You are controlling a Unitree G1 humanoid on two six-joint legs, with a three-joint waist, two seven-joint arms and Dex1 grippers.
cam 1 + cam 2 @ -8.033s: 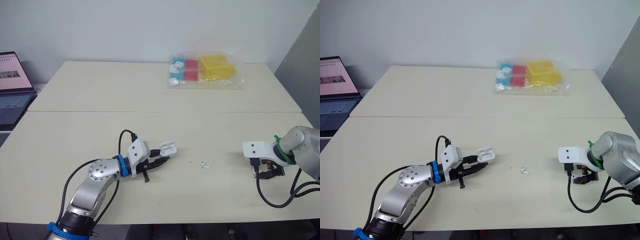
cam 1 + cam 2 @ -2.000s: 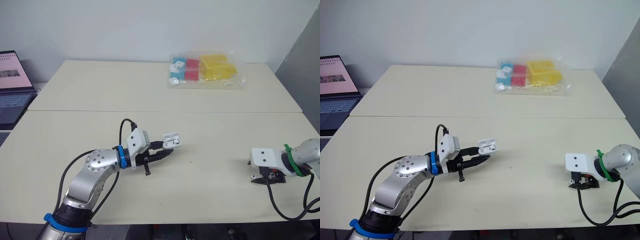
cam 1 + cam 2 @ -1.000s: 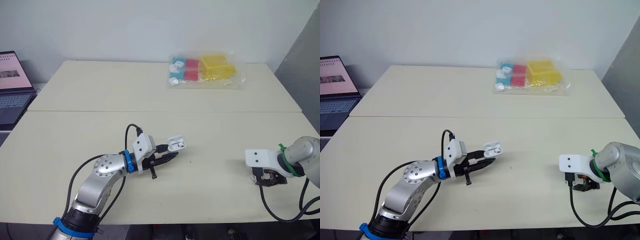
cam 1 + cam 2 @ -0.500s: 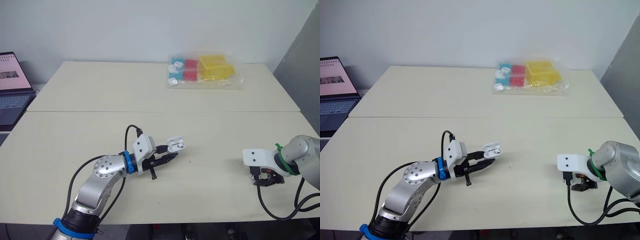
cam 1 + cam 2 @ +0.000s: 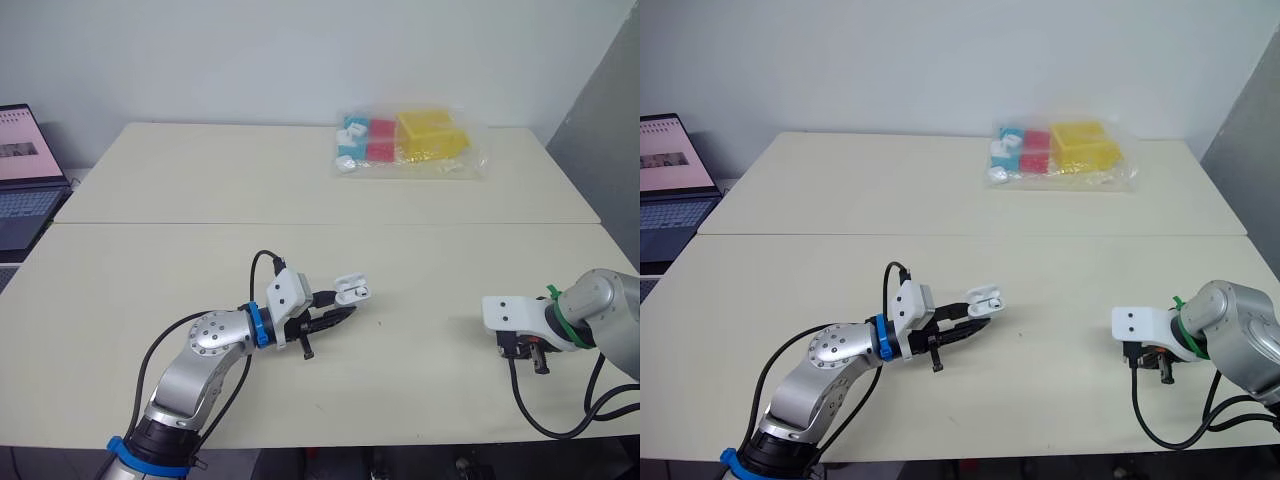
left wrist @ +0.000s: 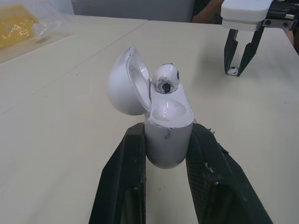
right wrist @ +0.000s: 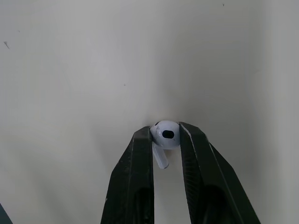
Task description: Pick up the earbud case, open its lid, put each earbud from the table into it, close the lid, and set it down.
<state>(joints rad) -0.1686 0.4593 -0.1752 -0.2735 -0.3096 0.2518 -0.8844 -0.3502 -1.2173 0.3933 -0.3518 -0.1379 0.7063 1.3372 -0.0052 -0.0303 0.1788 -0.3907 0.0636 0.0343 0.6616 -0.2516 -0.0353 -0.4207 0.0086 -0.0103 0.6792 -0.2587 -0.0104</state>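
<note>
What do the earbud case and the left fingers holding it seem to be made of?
Earbud case: likely hard white plastic, smooth, semi-glossy, soft highlights on its open lid, faint scuffs near the rim. Left fingers: black, matte with a dull sheen, plastic or rubber coating; I cannot tell which.

The earbud case (image 6: pixel 161 116) pinched between the black fingers of the left gripper (image 6: pixel 168 133) is plain white with a glossy pale-grey lid lining, and the seated earbud (image 6: pixel 166 78) at its mouth is white with a black mesh spot. The loose earbud (image 7: pixel 166 135) between the black fingers of the right gripper (image 7: pixel 166 131) is white with a black oval port. The table (image 5: pixel 200 180) under both grippers is plain cream, unpatterned, and the clear bag (image 5: pixel 410 142) far beyond the left gripper shows yellow, red, cyan and white contents.
</note>
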